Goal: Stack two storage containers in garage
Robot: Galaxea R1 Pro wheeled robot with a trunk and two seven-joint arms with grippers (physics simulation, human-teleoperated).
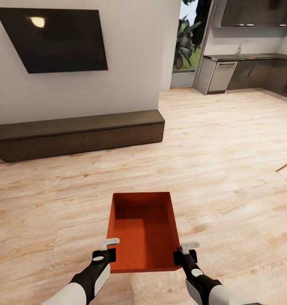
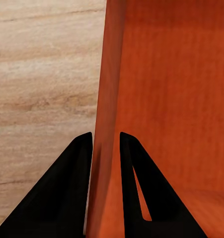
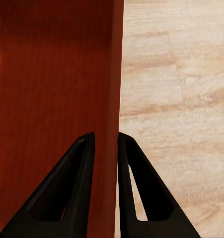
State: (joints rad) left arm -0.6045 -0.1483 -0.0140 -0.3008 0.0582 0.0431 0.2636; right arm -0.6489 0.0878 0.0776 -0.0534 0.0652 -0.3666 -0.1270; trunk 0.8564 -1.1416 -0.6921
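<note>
Pale wood-plank floor [image 1: 228, 140] lies open toward the kitchen [image 1: 249, 67], the long low cabinet [image 1: 75, 133] well off to the left. One orange-red storage container [image 1: 145, 231] hangs above it, the left gripper [image 1: 106, 253] and right gripper [image 1: 185, 253] each pinching a side wall at its near corners. Garage placement and stacking both appear undone.

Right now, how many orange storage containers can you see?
1. The storage container is held over the wood floor, the left gripper and right gripper clamping opposite walls. A second may be out of frame.
</note>
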